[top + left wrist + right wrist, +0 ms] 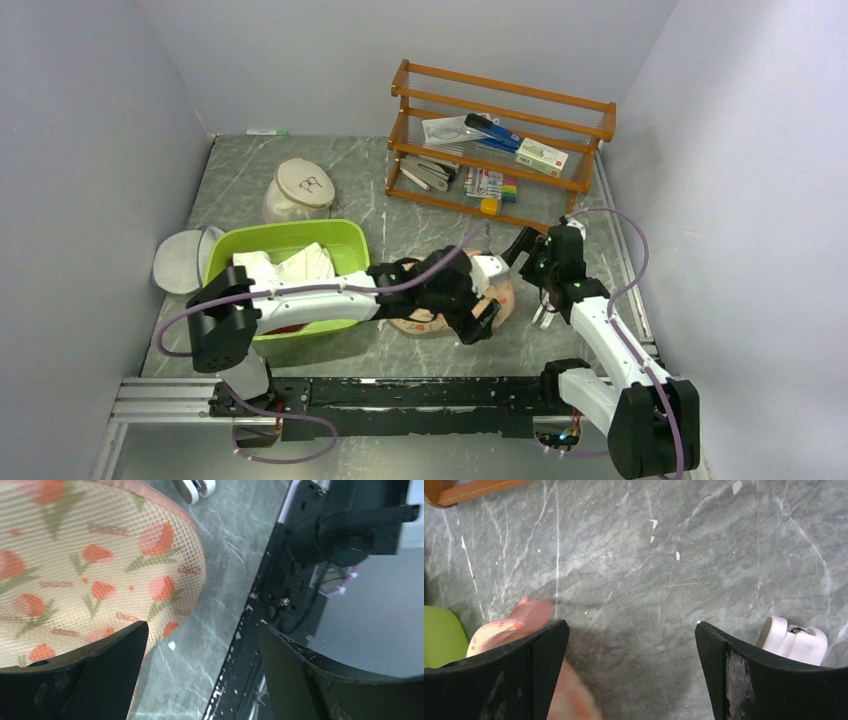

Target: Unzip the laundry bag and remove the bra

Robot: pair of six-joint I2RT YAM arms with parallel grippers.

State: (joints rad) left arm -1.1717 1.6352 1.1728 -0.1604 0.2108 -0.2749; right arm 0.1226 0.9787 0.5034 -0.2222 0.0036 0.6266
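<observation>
The laundry bag [415,323], peach-pink with red-orange tulip prints, lies flat on the marble table right of the green basin, mostly hidden under my left arm. In the left wrist view its mesh lobe [100,565] fills the upper left. My left gripper [480,322] [202,627] is open and empty over the bag's near right edge, one finger above the fabric. My right gripper [523,248] [631,625] is open and empty over bare table just right of the bag, whose pink edge [506,625] shows by its left finger. No bra shows.
A green basin [345,235] holds white laundry. A round white domed mesh bag [300,188] and a flat grey-white disc bag [178,262] lie at the left. A wooden rack [500,130] stands at the back. A small white plastic piece [543,318] [794,639] lies by the right arm.
</observation>
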